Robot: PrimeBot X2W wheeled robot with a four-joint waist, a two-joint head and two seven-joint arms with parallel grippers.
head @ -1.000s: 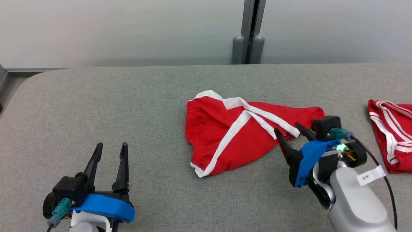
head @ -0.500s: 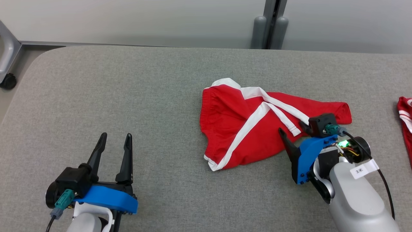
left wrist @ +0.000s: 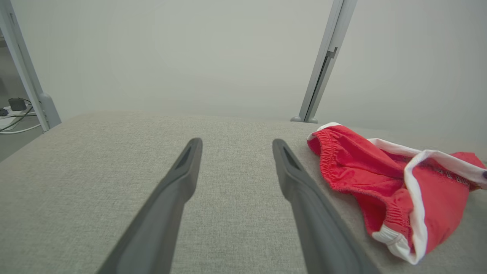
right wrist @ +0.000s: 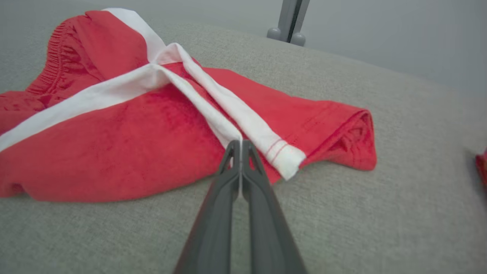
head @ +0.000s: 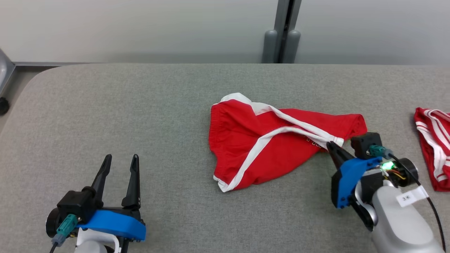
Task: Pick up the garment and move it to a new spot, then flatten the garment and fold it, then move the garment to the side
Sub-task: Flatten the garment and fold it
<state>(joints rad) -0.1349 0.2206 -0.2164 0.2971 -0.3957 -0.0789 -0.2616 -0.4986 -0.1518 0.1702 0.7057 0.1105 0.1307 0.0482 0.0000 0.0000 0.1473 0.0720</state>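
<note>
The crumpled red cloth garment (head: 281, 156) with white side stripes lies about mid-way across the grey fabric-covered surface (head: 140, 105), right of centre. The right claw (head: 331, 144) has its fingers pressed together, clamped on the garment's near right hem beside a white stripe end. The right wrist view shows that pinch (right wrist: 237, 144) close up, and the folded cloth (right wrist: 133, 144) bulging beyond it. The left wrist view shows the gathered elastic waistband (left wrist: 327, 152). The left claw (head: 121, 158) stands with fingers apart, holding nothing, well left of the garment, with bare surface between them. A second red-and-white garment (head: 432, 147) lies at the right edge.
</note>
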